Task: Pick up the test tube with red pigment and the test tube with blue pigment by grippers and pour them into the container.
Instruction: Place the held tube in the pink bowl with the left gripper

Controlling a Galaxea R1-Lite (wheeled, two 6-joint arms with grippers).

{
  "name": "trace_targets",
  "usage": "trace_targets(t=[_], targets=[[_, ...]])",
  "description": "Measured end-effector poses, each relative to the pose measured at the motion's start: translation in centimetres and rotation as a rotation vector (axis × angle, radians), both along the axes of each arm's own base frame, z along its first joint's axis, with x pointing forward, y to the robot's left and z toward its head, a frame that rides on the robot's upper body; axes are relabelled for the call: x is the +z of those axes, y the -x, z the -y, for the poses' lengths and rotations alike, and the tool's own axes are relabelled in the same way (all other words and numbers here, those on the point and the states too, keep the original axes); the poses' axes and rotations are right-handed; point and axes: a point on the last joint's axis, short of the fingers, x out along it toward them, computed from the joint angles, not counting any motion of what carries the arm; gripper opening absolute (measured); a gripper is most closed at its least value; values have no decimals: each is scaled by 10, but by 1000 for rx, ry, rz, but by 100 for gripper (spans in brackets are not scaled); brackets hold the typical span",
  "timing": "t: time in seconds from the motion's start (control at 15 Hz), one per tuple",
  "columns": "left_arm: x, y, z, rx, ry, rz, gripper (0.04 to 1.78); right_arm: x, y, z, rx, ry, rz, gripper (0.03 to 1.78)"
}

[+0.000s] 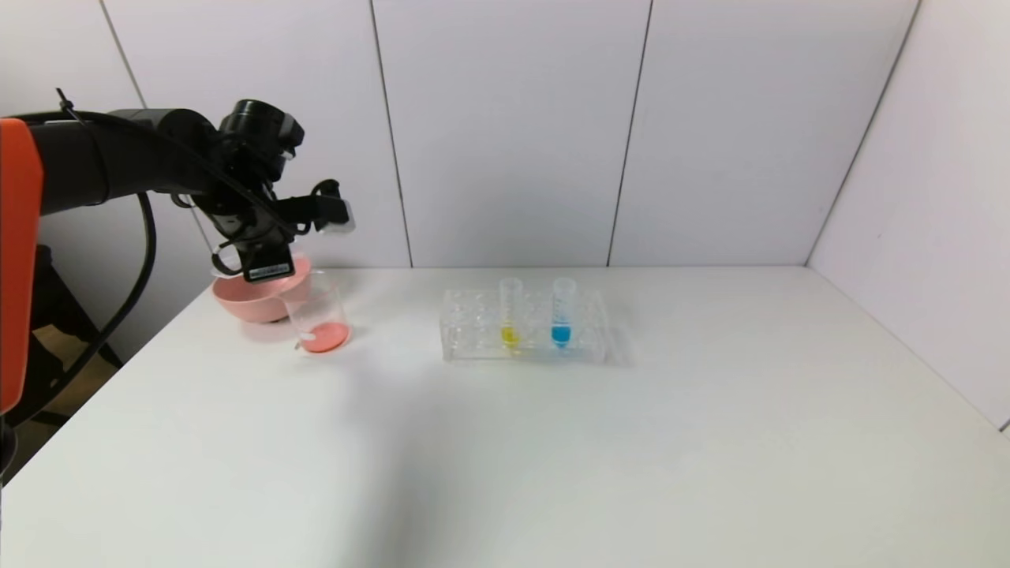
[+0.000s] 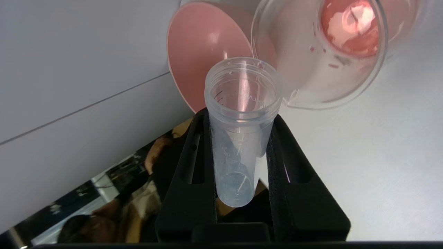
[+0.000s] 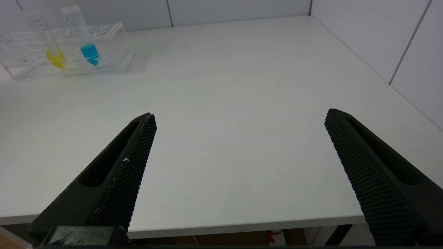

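My left gripper point(image 1: 264, 264) is shut on the test tube with red pigment point(image 2: 242, 131), a clear tube that shows no liquid inside. It hovers over the pink bowl's rim, just left of the container point(image 1: 318, 315). In the left wrist view my left gripper point(image 2: 238, 117) holds the tube with its open mouth beside the container's lip point(image 2: 322, 69). Red liquid lies in the container's bottom. The test tube with blue pigment point(image 1: 561, 315) stands upright in the clear rack point(image 1: 473, 347); it also shows in the right wrist view point(image 3: 88, 52). My right gripper point(image 3: 238, 116) is open and empty, above the table's near edge.
A pink bowl point(image 1: 252, 300) sits behind and left of the container, also in the left wrist view point(image 2: 200, 48). A yellow-liquid tube point(image 1: 510, 315) stands in the rack beside the blue one. White walls close the back and right sides of the white table point(image 1: 631, 457).
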Motion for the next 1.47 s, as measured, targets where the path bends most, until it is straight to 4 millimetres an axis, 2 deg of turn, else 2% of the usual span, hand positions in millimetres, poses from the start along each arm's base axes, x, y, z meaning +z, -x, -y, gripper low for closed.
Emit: trace_targets(t=[0.2, 0.4, 0.6, 0.8, 1.0, 1.27, 1.47], targets=[[8, -5, -9, 110, 322, 142, 44, 0, 0, 0, 0, 0, 0, 177], [17, -7, -12, 299, 629, 300, 44, 0, 0, 0, 0, 0, 0, 177], [10, 4, -19, 447, 860, 417, 44, 0, 0, 0, 0, 0, 0, 177], [-8, 31, -26, 452, 941, 522, 44, 0, 0, 0, 0, 0, 0, 177], [-33, 72, -35, 430, 987, 638, 44, 0, 0, 0, 0, 0, 0, 177], [-51, 122, -49, 374, 1041, 854, 44, 0, 0, 0, 0, 0, 0, 177], [-50, 133, -56, 332, 1088, 993, 44, 0, 0, 0, 0, 0, 0, 177]])
